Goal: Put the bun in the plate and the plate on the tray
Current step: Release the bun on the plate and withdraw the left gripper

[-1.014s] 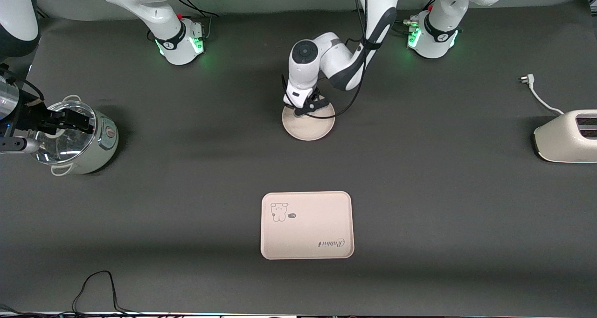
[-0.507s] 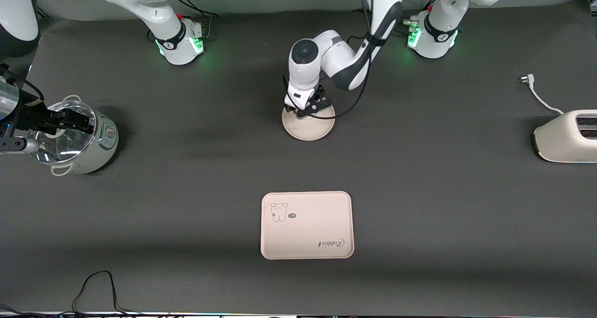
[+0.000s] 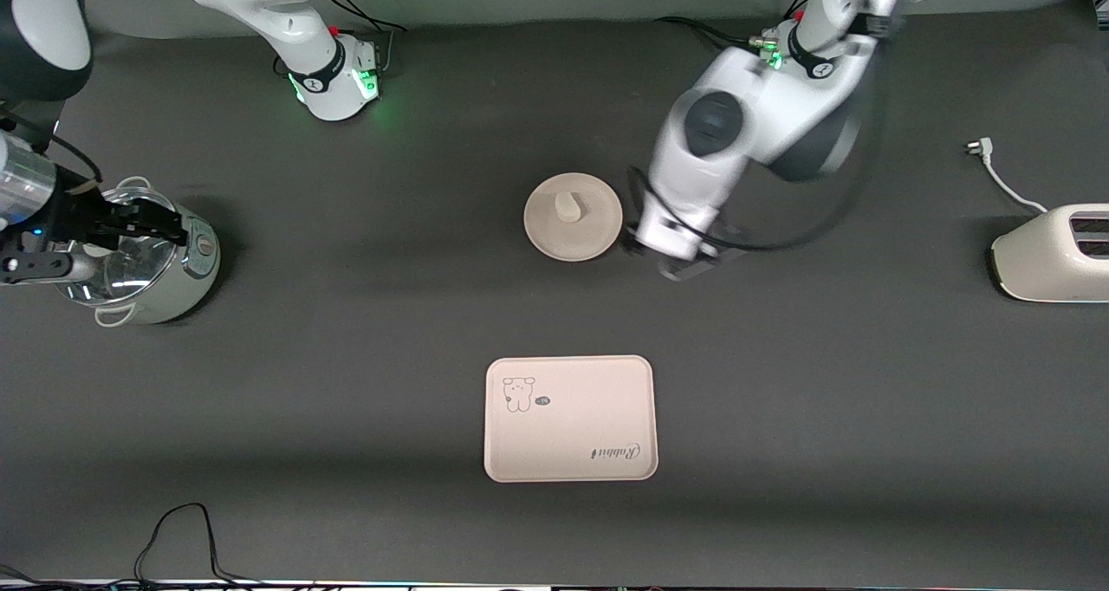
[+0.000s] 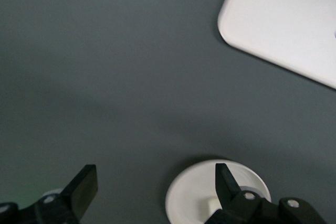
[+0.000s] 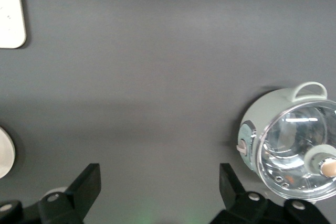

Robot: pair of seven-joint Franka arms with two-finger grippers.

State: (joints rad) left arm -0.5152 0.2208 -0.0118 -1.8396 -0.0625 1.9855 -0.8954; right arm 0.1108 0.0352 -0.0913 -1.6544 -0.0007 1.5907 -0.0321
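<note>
The bun (image 3: 567, 205) already sits in the plate (image 3: 589, 240), a little above the dish's middle in the front view, so what is left is to carry the plate onto the tray (image 3: 606, 400). The plate lies at the centre of that frame; the tray lies straight below it, nearer the camera and well apart, its long side running across the frame and the printed animal at its upper corner. The plate is round, so no axis governs the grasp; what counts is which rim is reachable. The left gripper (image 3: 684, 262) hangs over bare table just beside the plate's rim, on the side toward the left arm's end of the table, fingers spread wide and holding nothing. In the left wrist view the plate shows between its open fingertips (image 4: 84, 184). The right gripper (image 3: 143, 220) waits over the glass-lidded pot (image 3: 186, 283) at the mid-left edge of the front frame, also spread wide and empty. The left arm is far nearer, so the rim grasp is probably its job.
</note>
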